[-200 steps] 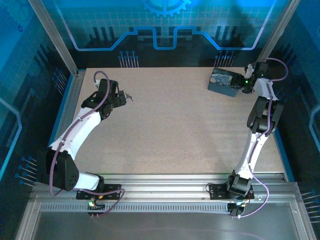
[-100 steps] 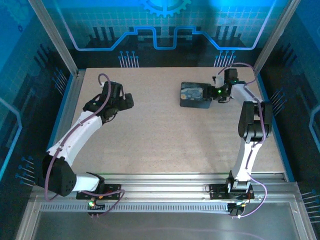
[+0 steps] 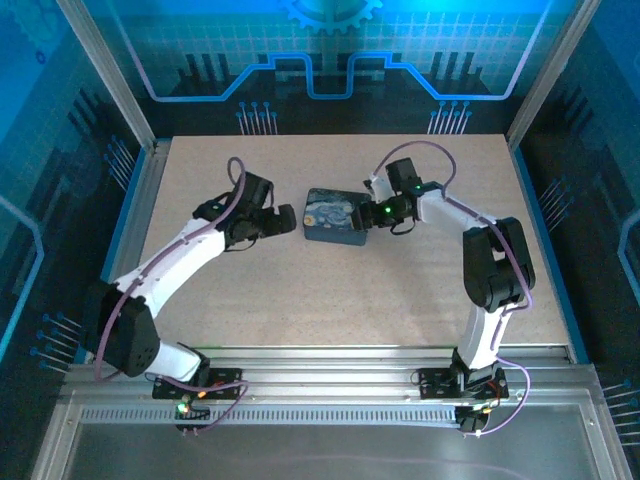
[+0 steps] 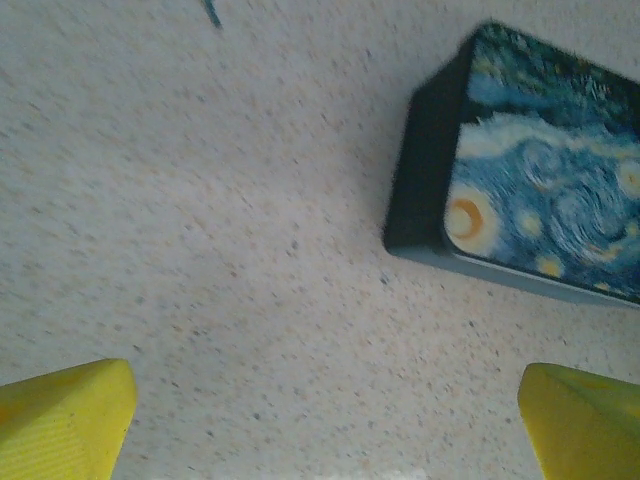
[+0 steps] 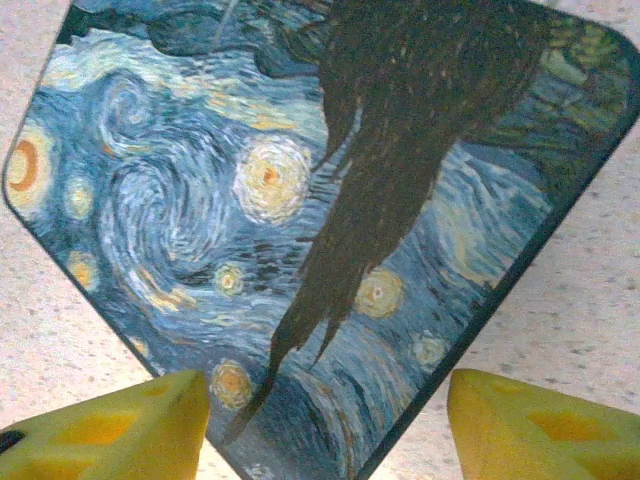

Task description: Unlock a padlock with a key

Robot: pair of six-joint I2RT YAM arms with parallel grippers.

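Box (image 3: 335,228) lengthwise left-right; right pincer (image 3: 369,215) beside

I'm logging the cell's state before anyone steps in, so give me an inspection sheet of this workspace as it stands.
Surface: speckled beige tabletop, flat.
Job's things: the box.
Box: dark blue with a swirly painting print, lying flat mid-table between the two claws.
Claws: left claw wide open, just short of the box's left end; right claw at its right end, a box corner between its yellow fingers, grip unclear.
Cables: purple cables run along both arms.
Surroundings: aluminium frame, blue-lit printed panels.
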